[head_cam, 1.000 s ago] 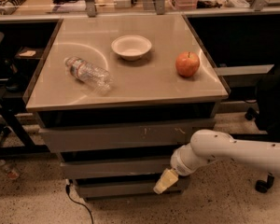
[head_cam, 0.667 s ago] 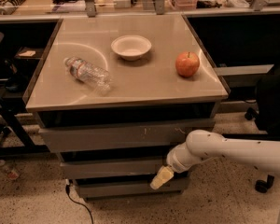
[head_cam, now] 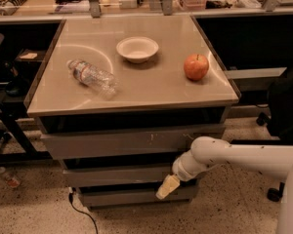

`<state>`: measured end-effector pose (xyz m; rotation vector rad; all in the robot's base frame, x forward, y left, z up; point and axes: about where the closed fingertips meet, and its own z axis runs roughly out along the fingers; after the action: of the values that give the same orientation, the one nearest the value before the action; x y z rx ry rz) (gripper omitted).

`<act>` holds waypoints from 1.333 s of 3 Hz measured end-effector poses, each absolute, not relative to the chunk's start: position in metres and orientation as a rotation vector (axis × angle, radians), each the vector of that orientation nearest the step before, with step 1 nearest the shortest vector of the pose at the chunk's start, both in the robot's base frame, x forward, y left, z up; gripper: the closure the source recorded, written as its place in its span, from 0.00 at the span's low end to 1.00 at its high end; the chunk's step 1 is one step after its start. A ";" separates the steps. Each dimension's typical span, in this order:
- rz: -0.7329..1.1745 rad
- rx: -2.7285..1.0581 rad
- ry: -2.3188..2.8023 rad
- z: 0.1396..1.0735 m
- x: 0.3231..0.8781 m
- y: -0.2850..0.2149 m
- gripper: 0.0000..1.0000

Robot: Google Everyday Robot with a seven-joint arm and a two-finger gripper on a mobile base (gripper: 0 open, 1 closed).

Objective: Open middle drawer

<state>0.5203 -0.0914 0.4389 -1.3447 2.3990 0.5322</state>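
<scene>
The cabinet has three grey drawer fronts under its top. The top front (head_cam: 117, 142) is the largest and has pale scratch marks. The middle drawer (head_cam: 118, 175) is the plain flat front below it and sits flush, shut. The smallest front (head_cam: 122, 197) is at the bottom. My white arm (head_cam: 234, 156) reaches in from the right. My gripper (head_cam: 167, 187), with its yellowish tip, is at the right part of the cabinet front, at the lower edge of the middle drawer, over the gap above the bottom front.
On the cabinet top (head_cam: 136, 89) lie a clear plastic bottle (head_cam: 92, 76) on its side, a white bowl (head_cam: 137, 49) and a red apple (head_cam: 196, 67). A black cable (head_cam: 80, 211) runs on the floor at the cabinet's foot. A dark chair (head_cam: 285, 111) stands at the right.
My gripper has shifted a little to the left along the cabinet front. The drawers have not visibly moved.
</scene>
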 end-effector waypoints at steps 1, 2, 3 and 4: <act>0.524 -1.418 2.426 0.430 0.513 -0.089 0.00; 0.525 -1.463 2.488 0.431 0.495 -0.095 0.00; 0.572 -1.485 2.562 0.436 0.458 -0.106 0.00; 0.617 -1.496 2.621 0.443 0.421 -0.117 0.00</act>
<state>0.4209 -0.1168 0.4426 -1.4959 2.6215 0.6169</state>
